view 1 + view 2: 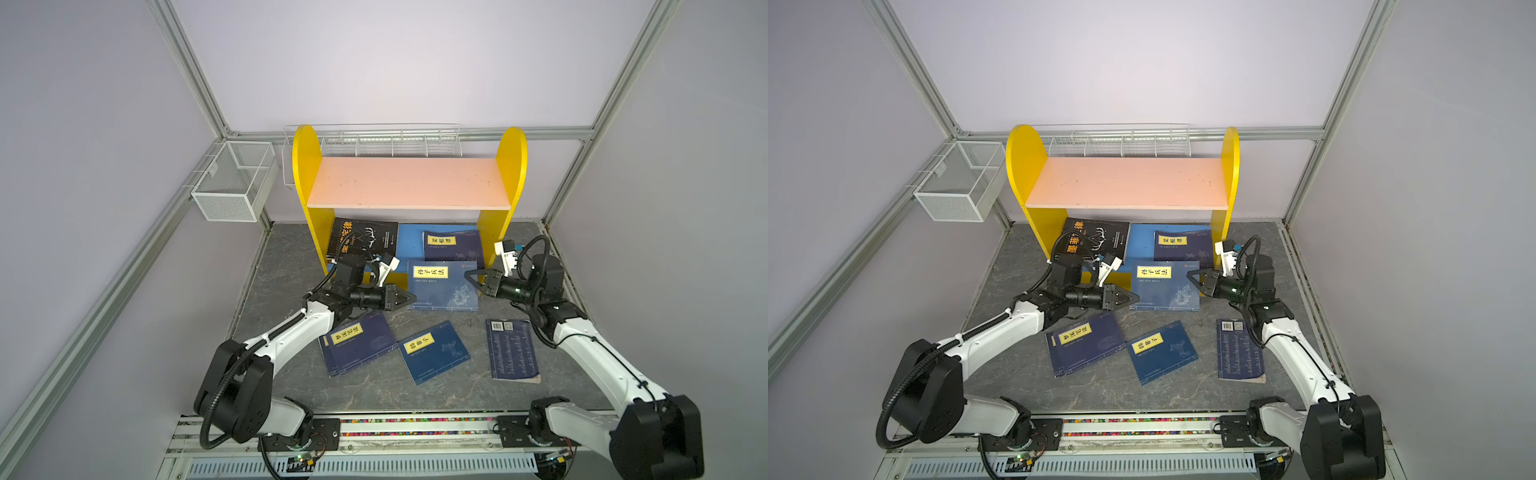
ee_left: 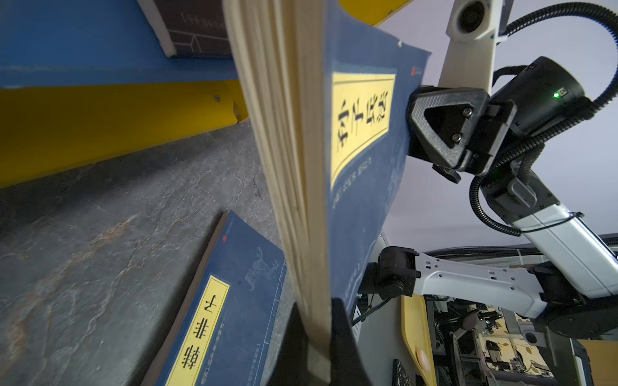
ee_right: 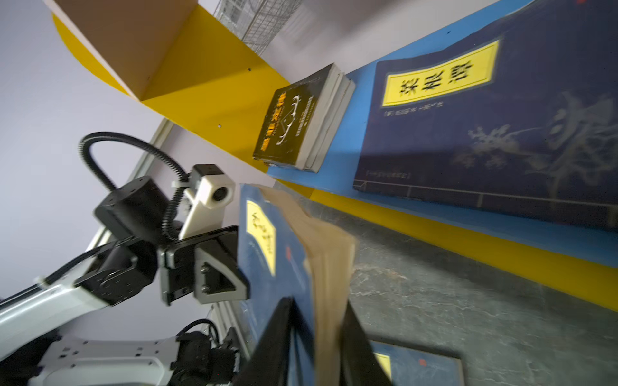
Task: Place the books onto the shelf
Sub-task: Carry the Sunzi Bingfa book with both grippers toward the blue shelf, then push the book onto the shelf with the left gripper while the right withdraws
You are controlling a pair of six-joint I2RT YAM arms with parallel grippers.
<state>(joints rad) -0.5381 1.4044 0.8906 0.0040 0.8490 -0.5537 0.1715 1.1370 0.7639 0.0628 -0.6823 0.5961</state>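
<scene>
1. My left gripper (image 1: 410, 298) is pressed together on the left edge of the lifted book (image 1: 442, 286), pinching its page block.
2. My right gripper (image 1: 469, 277) flanks that book's opposite edge. I cannot tell whether those jaws grip it or stand slack.
3. The lifted book, navy with a yellow title label, hangs cover-up between my grippers. It is off the table (image 1: 374, 395) and just in front of the shelf (image 1: 305, 166).
4. On the shelf's blue lower board (image 1: 409, 245) lie a black book (image 1: 361, 237) and a navy book (image 1: 453, 247), apart from each other.
5. Flat on the table nearer my bases lie the left book (image 1: 357, 345), the middle book (image 1: 434, 357) and the right book (image 1: 513, 349).
</scene>
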